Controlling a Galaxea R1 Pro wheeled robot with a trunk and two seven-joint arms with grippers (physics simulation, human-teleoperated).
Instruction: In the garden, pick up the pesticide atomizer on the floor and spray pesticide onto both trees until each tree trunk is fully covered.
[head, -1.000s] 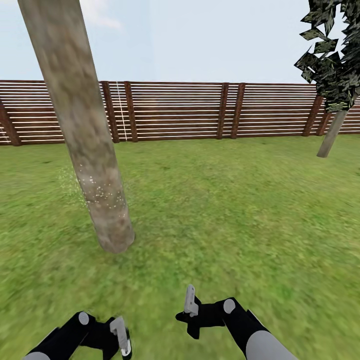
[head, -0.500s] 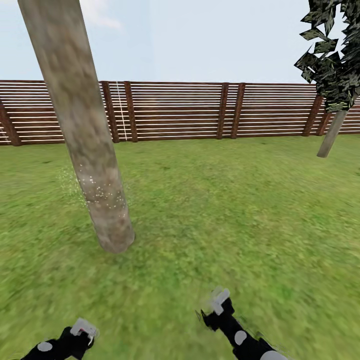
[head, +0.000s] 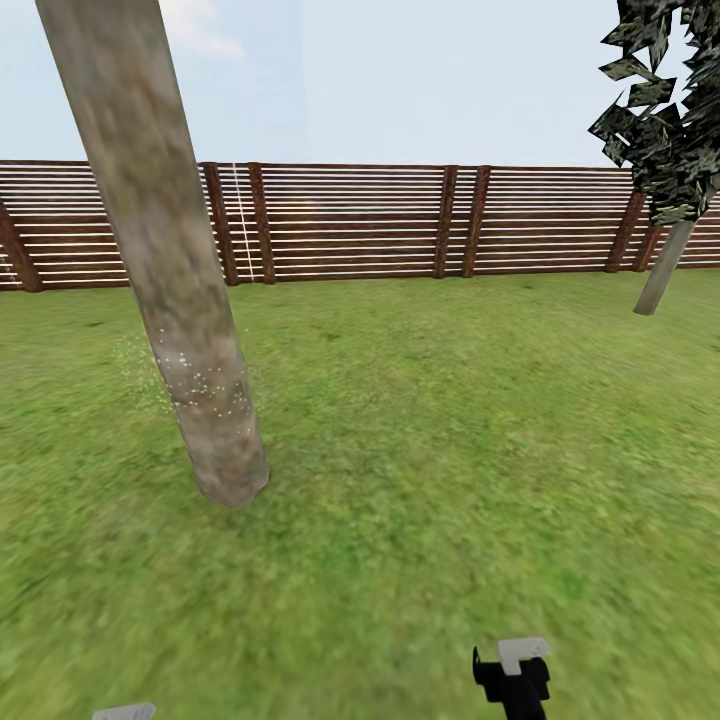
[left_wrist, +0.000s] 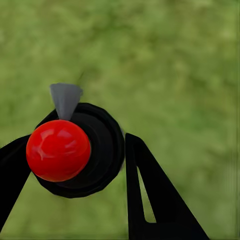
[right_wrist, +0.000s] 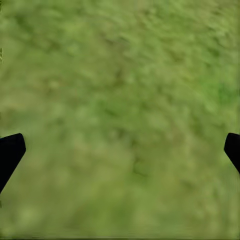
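Where the left wrist view looks along our left hand (left_wrist: 75, 165), its black fingers pinch the pesticide atomizer (left_wrist: 80, 150), a round black body with a glossy red ball and a grey cone tip; any label is hidden. Ahead on the left stands the nearer tree trunk (head: 165, 260), mottled grey-beige, flecked with pale specks low down, perhaps spray. Our right hand (right_wrist: 120, 150) hangs spread over blurred grass (head: 450, 420). A slatted brown fence (head: 350, 222) rings the lawn.

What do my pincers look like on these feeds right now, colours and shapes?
Right pincer: black body with a pale grey fingertip block. Left pincer: flat black wedge-shaped fingers, one with a slot cut through. No cables or markings visible.
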